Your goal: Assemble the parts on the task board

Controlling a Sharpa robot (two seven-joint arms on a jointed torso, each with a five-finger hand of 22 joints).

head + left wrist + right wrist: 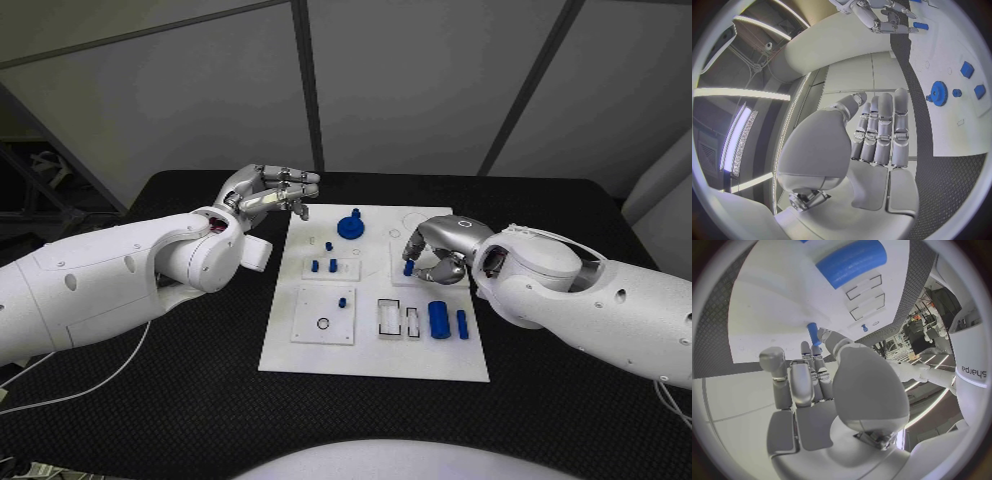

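Here right hand (437, 252) reaches for blue peg (814, 333).

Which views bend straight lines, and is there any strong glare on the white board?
Both wrist views bend the task board edges strongly; the head view keeps the board nearly straight and evenly lit, without strong glare; the left wrist view shows bright light strips beside the left hand.

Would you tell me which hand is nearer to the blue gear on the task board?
Left. The left hand hovers just beyond the board's edge beside the blue gear; the right hand, reaching for a small blue peg, is farther off.
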